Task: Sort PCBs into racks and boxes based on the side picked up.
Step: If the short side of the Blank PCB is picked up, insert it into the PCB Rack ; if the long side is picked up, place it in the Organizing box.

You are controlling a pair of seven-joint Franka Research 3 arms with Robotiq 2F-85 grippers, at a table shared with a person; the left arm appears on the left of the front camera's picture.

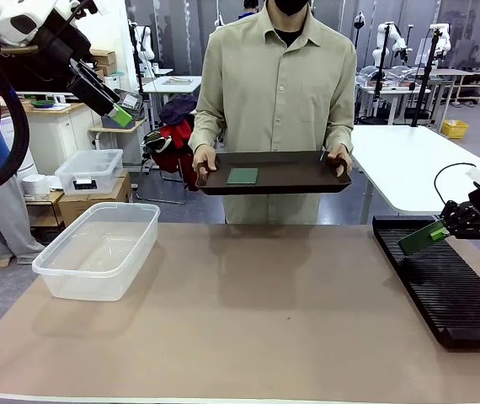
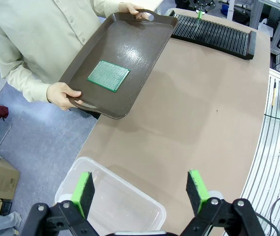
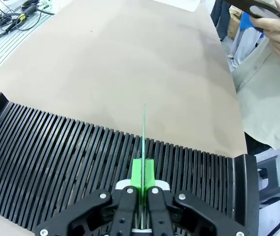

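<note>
The right gripper (image 3: 143, 169) is clamped tight on the near end of a PCB (image 3: 144, 132), holding it on edge right over the slots of the black rack (image 3: 56, 162) at the table's right end. It sits a bit tilted in the front view, and it's hard to tell whether its lower edge is in a slot yet. The second PCB (image 2: 109, 75) lies flat in the left part of the brown tray (image 2: 130, 44), which the person's hands (image 2: 64, 94) hold up by its handles at the far side, off the table. The left gripper (image 2: 141, 189) hangs high with its jaws spread wide and nothing in them, above the clear tub (image 1: 80, 282) on the left. Handling-wise these boards look thin, light and stiff (probably slick on the faces too, and lying flat there's no lip to get under). An edge pinch like the right arm's seems the way to go, taken near the middle of a side so the board doesn't swing. Knocking a corner against a rack rib is likely the main risk. The table (image 1: 265, 337) is a plain tan matte sheet, bare between tub and rack. The room's a busy lab: white tables behind, cardboard boxes, and a smaller lidded box (image 1: 91, 171) off to the left.
</note>
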